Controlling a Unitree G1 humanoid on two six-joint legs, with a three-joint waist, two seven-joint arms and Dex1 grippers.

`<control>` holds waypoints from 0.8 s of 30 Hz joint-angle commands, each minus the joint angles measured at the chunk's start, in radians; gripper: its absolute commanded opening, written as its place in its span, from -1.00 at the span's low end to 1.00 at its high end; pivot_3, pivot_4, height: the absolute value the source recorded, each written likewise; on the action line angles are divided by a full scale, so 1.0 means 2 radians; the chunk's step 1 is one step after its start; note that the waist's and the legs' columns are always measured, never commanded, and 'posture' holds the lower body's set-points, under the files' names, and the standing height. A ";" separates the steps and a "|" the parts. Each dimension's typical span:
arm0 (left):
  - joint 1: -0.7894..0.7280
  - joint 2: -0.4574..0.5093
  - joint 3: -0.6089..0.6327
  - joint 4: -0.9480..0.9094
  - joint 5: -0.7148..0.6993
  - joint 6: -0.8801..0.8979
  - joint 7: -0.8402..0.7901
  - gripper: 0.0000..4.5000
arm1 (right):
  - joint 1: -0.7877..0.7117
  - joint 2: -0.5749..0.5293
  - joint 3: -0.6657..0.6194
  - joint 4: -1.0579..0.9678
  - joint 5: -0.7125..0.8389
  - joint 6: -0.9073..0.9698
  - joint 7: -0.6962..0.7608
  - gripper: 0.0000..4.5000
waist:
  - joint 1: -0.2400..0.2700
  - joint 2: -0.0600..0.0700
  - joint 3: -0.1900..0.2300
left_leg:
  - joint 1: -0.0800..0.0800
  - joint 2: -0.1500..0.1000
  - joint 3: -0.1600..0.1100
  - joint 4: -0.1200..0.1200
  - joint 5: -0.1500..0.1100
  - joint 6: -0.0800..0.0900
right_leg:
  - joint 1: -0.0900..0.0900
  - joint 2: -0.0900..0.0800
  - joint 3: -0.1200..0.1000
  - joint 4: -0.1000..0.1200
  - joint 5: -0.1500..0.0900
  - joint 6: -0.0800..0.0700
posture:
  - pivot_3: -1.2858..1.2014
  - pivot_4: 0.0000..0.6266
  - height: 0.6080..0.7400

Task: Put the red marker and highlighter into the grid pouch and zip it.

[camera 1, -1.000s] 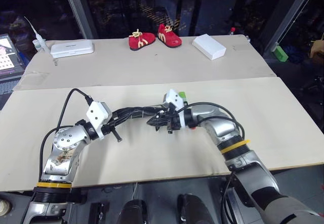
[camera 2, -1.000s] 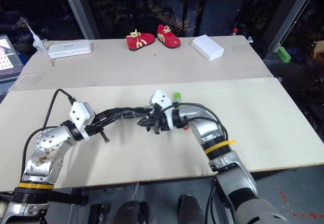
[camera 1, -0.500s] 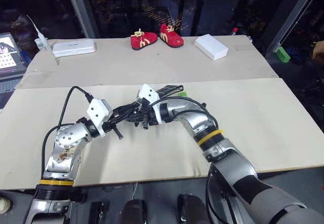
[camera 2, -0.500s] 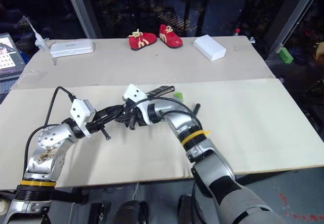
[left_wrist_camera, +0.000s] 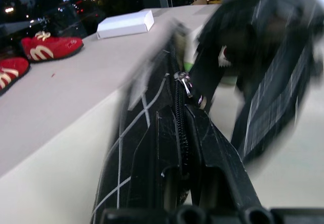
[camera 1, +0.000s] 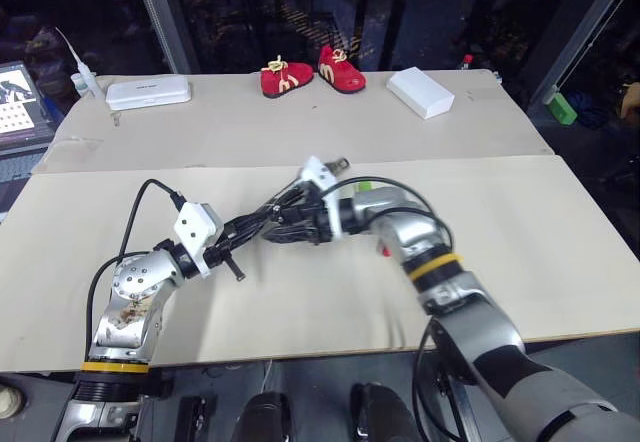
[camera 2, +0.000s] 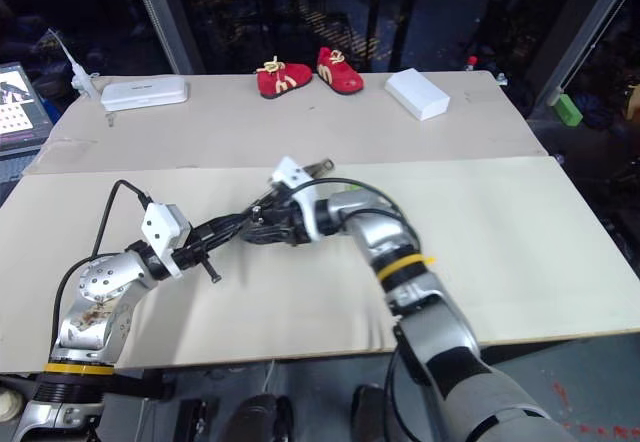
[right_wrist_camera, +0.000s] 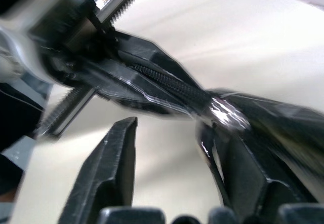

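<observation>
The grid pouch [left_wrist_camera: 152,112] is stretched a little above the table from my left gripper past my right one, its zipper [right_wrist_camera: 167,84] running along the top with the metal slider [left_wrist_camera: 185,82] partway along. My left gripper [camera 1: 255,228] is shut on one end of the pouch. Partway along it my right gripper [camera 1: 292,224] is open, with one finger [right_wrist_camera: 238,163] against the pouch and bare table showing in the gap. The green highlighter [camera 1: 366,188] shows just behind my right wrist. A sliver of red [camera 1: 385,251] peeks out by my right forearm; I cannot tell whether it is the red marker.
Two red baby shoes [camera 1: 310,70], a white box [camera 1: 420,92] and a flat white case [camera 1: 148,92] lie along the far part of the table. A green block [camera 1: 558,110] sits off the table's far right corner.
My right gripper has opened. It slid left along the pouch, then came back to the right. The left gripper has kept its hold and place.
</observation>
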 commanded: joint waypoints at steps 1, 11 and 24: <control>0.002 0.006 0.016 -0.020 -0.006 -0.008 0.001 -1.00 | 0.061 -0.073 -0.031 -0.171 0.081 0.064 0.056 0.15 | 0.004 0.000 0.000 | 0.000 0.000 0.000 0.000 0.000 0.000 | 0.000 0.000 0.000 0.000 0.000 0.000 | 0.03 -0.52 1.00; 0.005 0.010 0.023 -0.019 -0.006 -0.006 0.001 -1.00 | 0.131 -0.099 -0.204 -0.223 0.044 0.152 -0.262 0.15 | 0.000 0.000 0.000 | 0.006 0.000 0.000 0.000 0.000 -0.001 | 0.002 0.001 0.003 0.000 0.000 0.000 | 0.03 -0.52 1.00; -0.008 0.001 0.016 0.000 -0.004 -0.013 -0.007 -1.00 | 0.208 -0.010 -0.171 -0.275 -0.019 0.182 -0.468 0.15 | 0.002 0.000 0.000 | 0.003 -0.001 0.001 0.000 0.000 0.000 | 0.001 0.000 0.003 -0.001 0.000 0.000 | 0.03 -0.52 1.00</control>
